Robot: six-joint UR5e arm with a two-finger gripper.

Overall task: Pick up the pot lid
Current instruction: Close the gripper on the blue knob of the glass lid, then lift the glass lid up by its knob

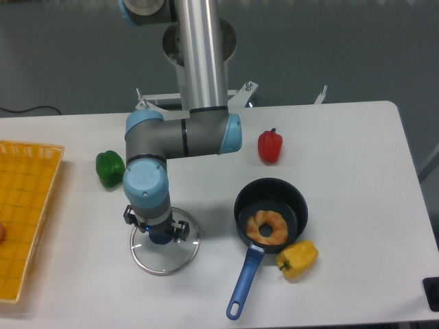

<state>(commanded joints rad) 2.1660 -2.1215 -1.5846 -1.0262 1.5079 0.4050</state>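
Reach done: gripper at centre of pot lid, near left. Open, not clamped. Lift left to do; lid flat on table.

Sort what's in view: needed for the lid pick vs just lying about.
Job: pot lid; gripper directly over it.
Lying about: green pepper; red pepper; yellow pepper; blue-handled pot holding a ring pastry; yellow basket.

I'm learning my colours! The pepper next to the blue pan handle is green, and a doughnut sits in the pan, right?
Not quite: the camera view shows the pepper next to the blue pan handle is yellow. A doughnut does sit in the pan.
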